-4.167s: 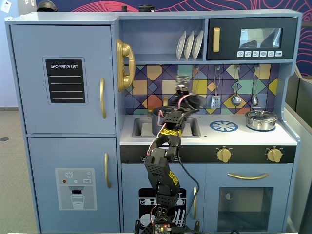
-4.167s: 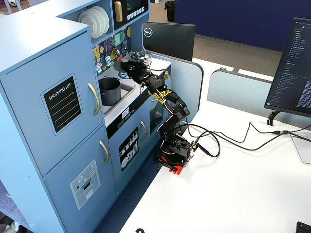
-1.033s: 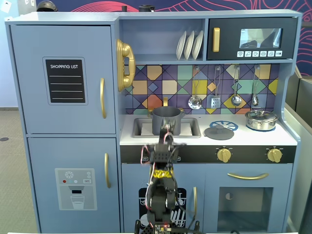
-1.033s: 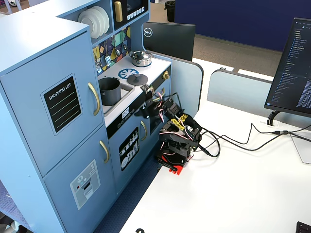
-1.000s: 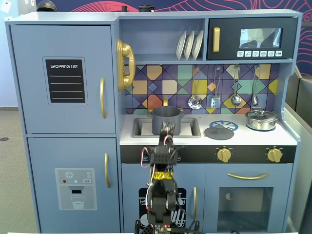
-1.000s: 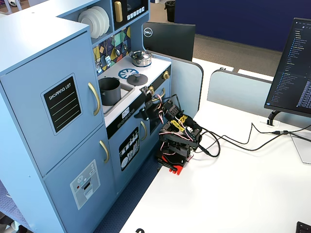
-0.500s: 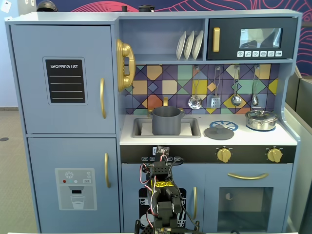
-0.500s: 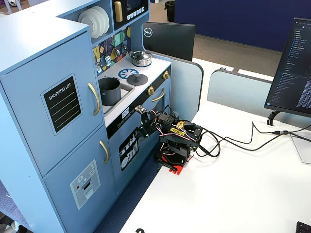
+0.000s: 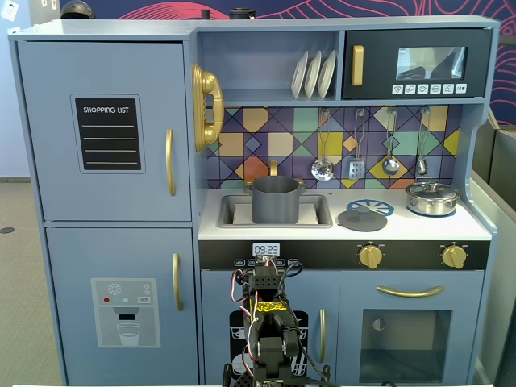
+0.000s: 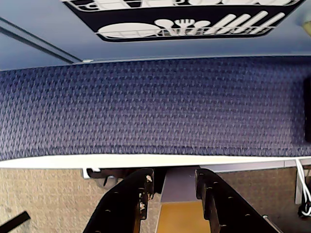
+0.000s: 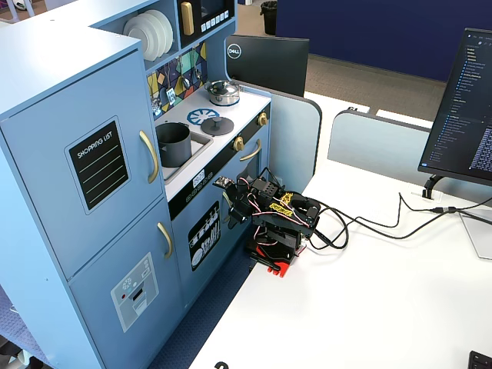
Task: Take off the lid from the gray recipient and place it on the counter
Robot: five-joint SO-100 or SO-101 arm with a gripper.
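The arm (image 11: pixel 270 217) is showing a black plastic body, built of blocky motor housings, and is sitting on a red base piece (image 11: pixel 278 267). Thin red, white and black wires are looping loosely around its joints (a yellow patterned sticker (image 9: pixel 269 307) is marking one housing). The gripper (image 10: pixel 171 180) is presenting two black jaws with small pale screws.
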